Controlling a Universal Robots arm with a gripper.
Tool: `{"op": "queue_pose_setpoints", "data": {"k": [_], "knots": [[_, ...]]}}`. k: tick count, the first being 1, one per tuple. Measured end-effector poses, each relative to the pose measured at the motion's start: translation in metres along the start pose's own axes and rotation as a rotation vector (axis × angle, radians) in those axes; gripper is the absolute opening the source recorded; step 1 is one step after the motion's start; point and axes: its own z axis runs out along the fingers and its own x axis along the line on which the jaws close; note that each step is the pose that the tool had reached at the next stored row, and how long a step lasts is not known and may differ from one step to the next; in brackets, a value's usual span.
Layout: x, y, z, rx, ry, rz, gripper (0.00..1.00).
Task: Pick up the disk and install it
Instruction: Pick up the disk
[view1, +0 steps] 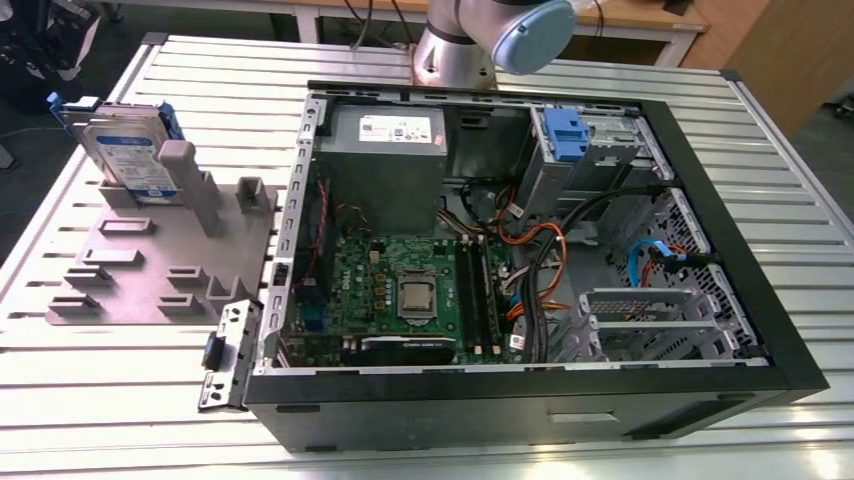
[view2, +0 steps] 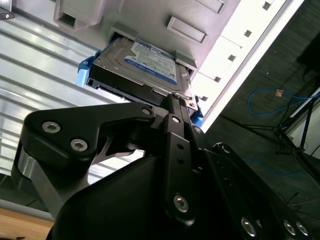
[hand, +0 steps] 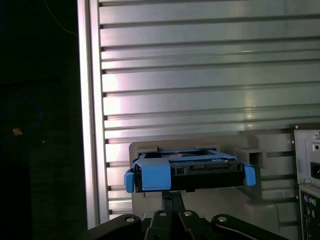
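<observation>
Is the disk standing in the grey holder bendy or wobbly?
Probably stiff: the disk looks like a metal slab in a blue plastic frame. Likely heavy for its size. Standing on edge, it might tip if pushed, though the grey holder seems to brace it.

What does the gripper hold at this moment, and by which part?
Nothing, it seems: the disk stands on edge in its grey stand, untouched in the exterior view; the gripper only points toward it.
</observation>
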Motion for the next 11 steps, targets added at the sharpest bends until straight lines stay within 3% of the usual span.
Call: {"op": "queue_pose_setpoints", "data": {"k": [11], "knots": [[0.0000, -0.0001, 0.0017, 0.0000, -0.0001, -0.001, 0.11]]}}
